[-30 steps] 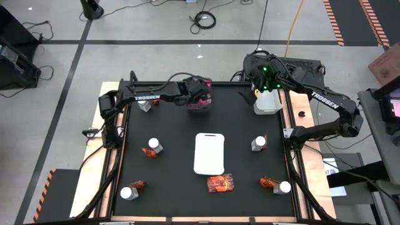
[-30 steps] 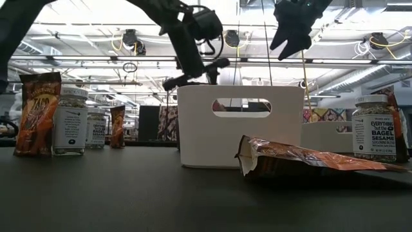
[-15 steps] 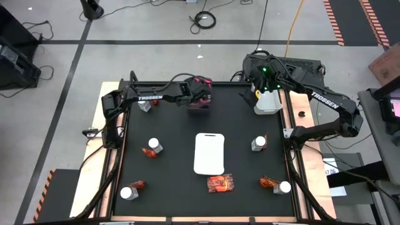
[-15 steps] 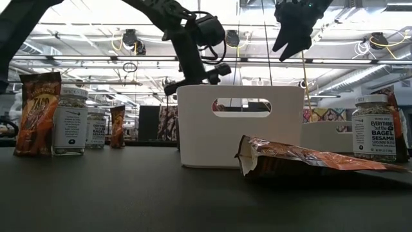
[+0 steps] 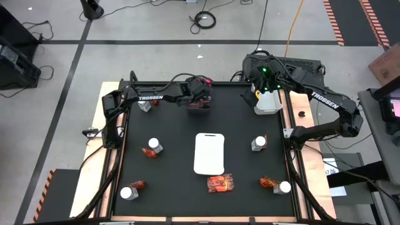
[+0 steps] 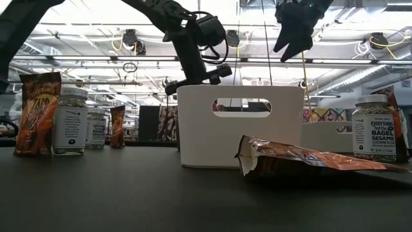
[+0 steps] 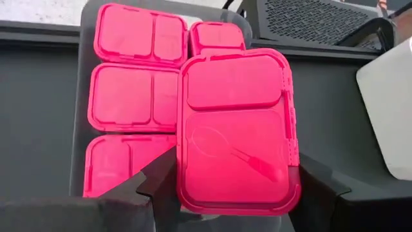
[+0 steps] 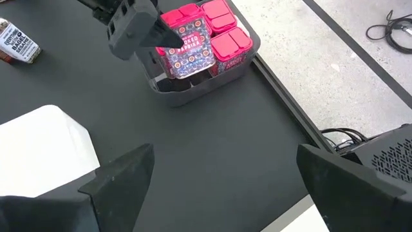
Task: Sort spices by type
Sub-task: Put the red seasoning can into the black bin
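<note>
My left gripper (image 7: 237, 188) (image 5: 199, 94) is over the grey bin (image 8: 193, 95) at the table's far edge, shut on a bright pink box (image 7: 237, 132). Several more pink boxes (image 7: 129, 103) lie in that bin. My right gripper (image 8: 225, 174) (image 5: 265, 87) hangs open above a white bin (image 5: 267, 102) at the far right, touching nothing. White-capped jars (image 5: 154, 145) (image 5: 258, 144) (image 5: 284, 186) and red-orange packets (image 5: 220, 183) (image 5: 149, 152) stand or lie scattered on the black table. The white tray (image 5: 209, 153) sits in the middle. My left gripper pinches the pink box between its two fingers (image 7: 161, 183), one on each side edge (image 7: 181, 161). The fingers come from above, pointing down. The box stands upright with its patterned side (image 8: 188, 48) showing and its lower end inside the bin's walls; whether it rests there I cannot tell.
One more jar (image 5: 145, 105) stands at the far left and another (image 5: 129, 193) at the near left beside a packet (image 5: 137, 185). A packet (image 5: 269, 182) lies at the near right. The black mat between the tray and the far bins is bare.
My left gripper has sunk a little toward the grey bin, still holding the pink box. Nothing else on the table has moved.
</note>
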